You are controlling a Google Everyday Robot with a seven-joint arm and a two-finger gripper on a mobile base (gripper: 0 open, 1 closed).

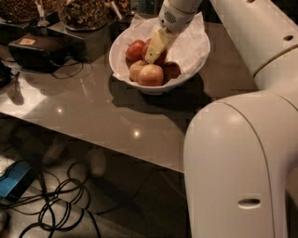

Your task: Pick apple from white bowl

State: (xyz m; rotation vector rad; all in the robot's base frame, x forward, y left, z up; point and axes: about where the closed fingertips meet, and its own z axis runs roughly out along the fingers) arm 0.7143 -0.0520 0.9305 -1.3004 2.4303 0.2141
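The white bowl (195, 56), lined with crumpled white paper, stands on the grey table and holds several apples. My gripper (152, 56) reaches down from above into the middle of the bowl among the apples. The deep red apple (162, 56) lies right behind the gripper's tip and is mostly hidden by it. A smaller red apple (134, 49) sits to the left. Two paler yellow-pink apples (151, 75) lie at the front. A dark red apple (172, 70) is in shadow at the right.
Dark trays of nuts (84, 11) with scoops stand at the back left, beside a black box (35, 50) with a cable. My white arm and base (242, 153) fill the right side. Cables (51, 204) and a blue object (14, 179) lie on the floor.
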